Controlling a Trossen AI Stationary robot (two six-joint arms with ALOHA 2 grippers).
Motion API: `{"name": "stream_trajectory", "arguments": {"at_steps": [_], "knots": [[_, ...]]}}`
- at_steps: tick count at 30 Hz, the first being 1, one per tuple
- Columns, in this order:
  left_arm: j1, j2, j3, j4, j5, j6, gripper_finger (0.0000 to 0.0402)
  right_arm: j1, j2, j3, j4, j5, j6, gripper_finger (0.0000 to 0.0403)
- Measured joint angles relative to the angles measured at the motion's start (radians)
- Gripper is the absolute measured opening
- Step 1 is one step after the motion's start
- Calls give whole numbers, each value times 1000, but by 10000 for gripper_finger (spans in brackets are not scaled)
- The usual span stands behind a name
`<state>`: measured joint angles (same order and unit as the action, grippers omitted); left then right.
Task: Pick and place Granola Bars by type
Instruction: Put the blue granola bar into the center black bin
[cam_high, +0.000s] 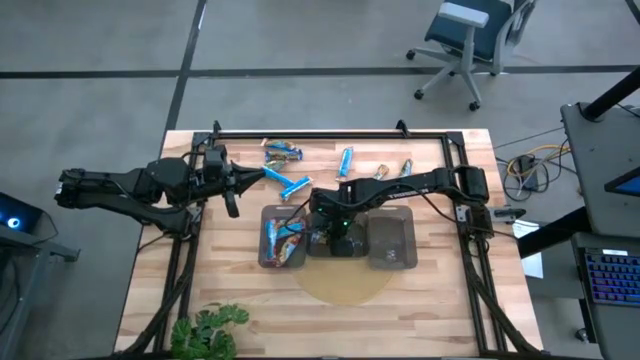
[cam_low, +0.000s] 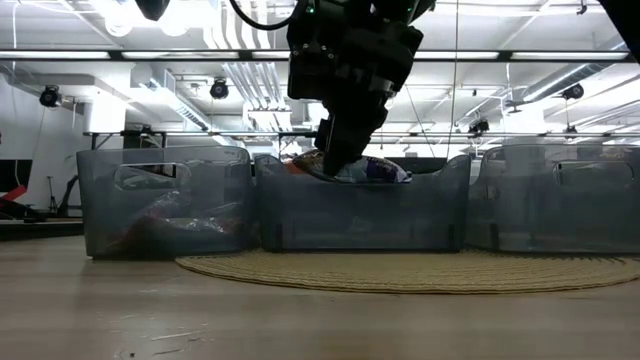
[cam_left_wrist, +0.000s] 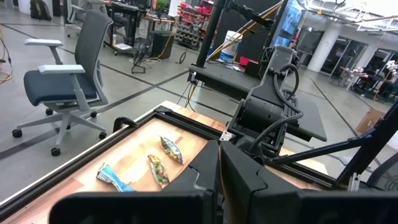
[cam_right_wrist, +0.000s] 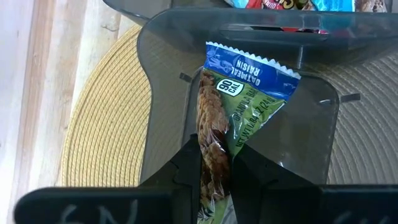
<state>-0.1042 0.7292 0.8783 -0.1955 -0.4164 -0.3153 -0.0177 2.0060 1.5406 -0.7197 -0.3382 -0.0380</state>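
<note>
So the right gripper (cam_right_wrist: 216, 163) is hanging over the middle dark translucent plastic tray (cam_high: 322, 247), fingers pinched narrow on a shiny green-and-blue wrapped granola bar (cam_right_wrist: 239, 102) with an oatmeal raisin label. The bar sticks out forward past the fingertips, and directly under it is the middle tray's floor, with a round woven straw-coloured mat (cam_right_wrist: 102, 118) showing through underneath. From the table-level camera the bar is right about at the tray's rim height, held around its middle, not lying down in the tray.

To one side of that gripper sits the left-hand translucent tray (cam_high: 282, 240), which holds a pile of wrapped bars (cam_high: 284, 238), mostly bright blue with some red and orange mixed in. On the gripper's other side is the third translucent tray (cam_high: 391, 243); I can't make out anything in it.

Beyond the gripper, toward the far edge of the wooden table (cam_high: 150, 290), there are loose bars lying on the wood: a few bright blue ones (cam_high: 290, 186) and one more blue bar (cam_high: 345, 160), plus two greenish-brown wrapped ones (cam_high: 394, 169) near the right arm's forearm.

The left gripper (cam_high: 232, 201) is parked off to the side, well away from the trays, fingers closed flat together with nothing in them. Its wrist camera looks out over the far table corner, where two green bars (cam_left_wrist: 163, 158) and a blue one (cam_left_wrist: 114, 178) lie.
</note>
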Motion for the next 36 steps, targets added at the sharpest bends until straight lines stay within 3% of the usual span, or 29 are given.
{"name": "stream_trajectory", "arguments": {"at_steps": [27,36], "knots": [[0,0,0,0,0,1,0,-1,0,-1,0,0,24,55],[0,0,0,0,0,1,0,-10,0,-2,-7,5,61,132]]}}
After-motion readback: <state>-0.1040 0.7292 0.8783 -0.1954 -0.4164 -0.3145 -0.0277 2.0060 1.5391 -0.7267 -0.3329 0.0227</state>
